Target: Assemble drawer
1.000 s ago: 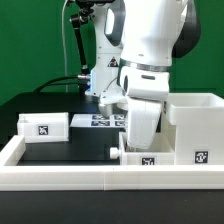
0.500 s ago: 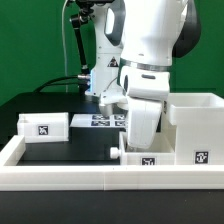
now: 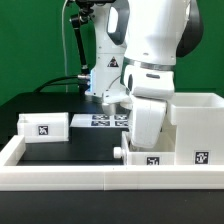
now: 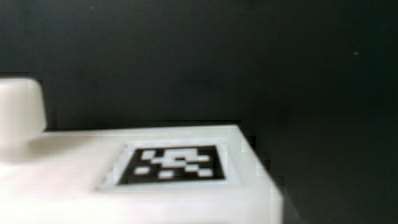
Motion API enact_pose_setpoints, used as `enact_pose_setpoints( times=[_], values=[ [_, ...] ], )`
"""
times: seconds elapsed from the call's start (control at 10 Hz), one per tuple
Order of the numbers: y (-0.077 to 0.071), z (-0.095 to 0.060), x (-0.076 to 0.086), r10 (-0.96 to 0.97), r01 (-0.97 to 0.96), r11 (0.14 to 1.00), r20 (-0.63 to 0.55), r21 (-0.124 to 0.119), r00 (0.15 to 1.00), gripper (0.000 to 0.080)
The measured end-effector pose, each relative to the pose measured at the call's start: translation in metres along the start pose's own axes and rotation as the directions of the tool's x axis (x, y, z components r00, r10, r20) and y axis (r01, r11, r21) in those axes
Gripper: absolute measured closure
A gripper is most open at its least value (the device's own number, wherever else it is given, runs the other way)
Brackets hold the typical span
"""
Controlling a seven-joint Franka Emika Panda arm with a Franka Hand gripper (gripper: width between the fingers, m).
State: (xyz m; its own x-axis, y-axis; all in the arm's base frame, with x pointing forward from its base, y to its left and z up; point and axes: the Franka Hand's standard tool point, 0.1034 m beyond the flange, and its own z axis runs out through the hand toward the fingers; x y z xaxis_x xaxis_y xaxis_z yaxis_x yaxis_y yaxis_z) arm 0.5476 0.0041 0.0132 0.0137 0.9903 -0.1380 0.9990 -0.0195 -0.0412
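The drawer's tall white housing (image 3: 195, 120) stands at the exterior view's right, with a tag low on its front. A small open-top drawer box (image 3: 150, 158) with a tag sits just to its left, right under my hand. My gripper (image 3: 146, 135) is down on this box. Its fingers are hidden behind the hand and the box. In the wrist view the box's white face and tag (image 4: 178, 163) fill the lower part, very close. A second small box (image 3: 45, 127) with a tag lies on the black table at the left.
The marker board (image 3: 103, 120) lies flat behind the arm. A low white border rail (image 3: 80, 178) runs along the front and left. A rounded white part (image 4: 18, 110) shows at the wrist view's edge.
My hand and the small box under it have shifted slightly toward the exterior view's right, closer to the housing. The left box has not moved.
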Motion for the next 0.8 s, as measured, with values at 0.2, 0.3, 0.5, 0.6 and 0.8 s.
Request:
enact_pose_setpoints(
  times=[0.2, 0.3, 0.5, 0.6, 0.8],
  values=[
    [-0.0001, 0.0002, -0.0003, 0.0, 0.0, 1.0, 0.0, 0.0, 1.0, 0.0758],
    [-0.0002, 0.0003, -0.0003, 0.001, -0.001, 1.0, 0.0, 0.001, 1.0, 0.0758],
    [-0.0015, 0.0015, -0.0021, 0.001, -0.001, 1.0, 0.002, 0.01, 1.0, 0.0758],
    [-0.001, 0.0014, -0.0044, 0.005, -0.005, 1.0, 0.005, 0.017, 1.0, 0.0758],
    [0.0004, -0.0018, 0.001, 0.004, -0.004, 1.0, 0.009, 0.022, 1.0, 0.0758]
  ],
)
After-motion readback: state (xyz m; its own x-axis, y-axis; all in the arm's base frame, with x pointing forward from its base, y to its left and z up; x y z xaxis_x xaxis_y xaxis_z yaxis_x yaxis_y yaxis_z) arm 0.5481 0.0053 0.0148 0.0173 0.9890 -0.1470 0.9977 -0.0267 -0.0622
